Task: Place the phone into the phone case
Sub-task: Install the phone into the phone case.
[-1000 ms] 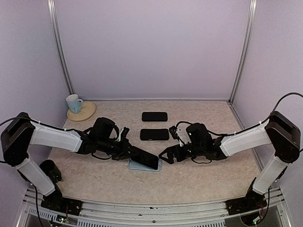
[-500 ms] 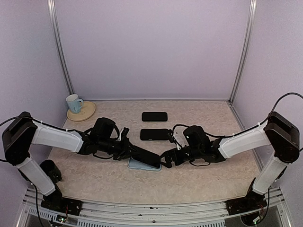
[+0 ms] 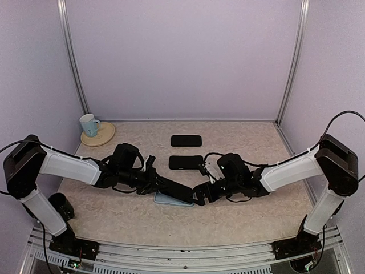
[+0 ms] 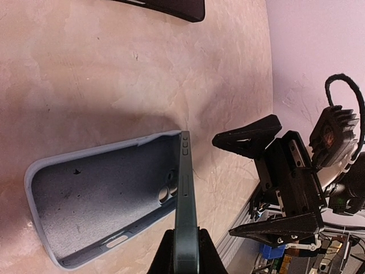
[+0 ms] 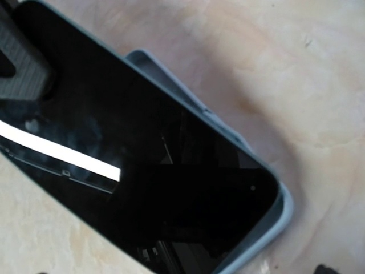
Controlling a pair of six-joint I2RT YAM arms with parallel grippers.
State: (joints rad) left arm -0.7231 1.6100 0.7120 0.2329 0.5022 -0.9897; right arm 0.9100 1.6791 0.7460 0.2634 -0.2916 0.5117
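Note:
The light blue-grey phone case lies open side up on the table, also seen in the left wrist view. My left gripper is shut on one end of the dark phone. It holds the phone tilted, with the far end down at the case's right end. In the right wrist view the black screen covers most of the case. My right gripper is open, its two fingers spread just beyond the phone's far end, touching nothing that I can see.
Two more black phone-shaped slabs lie behind, one just beyond the grippers and one farther back. A pale mug stands on a round coaster at the back left. A black object sits by the left arm's base.
My right gripper has moved left, up to the phone's far end. My left gripper still holds the phone tilted over the case.

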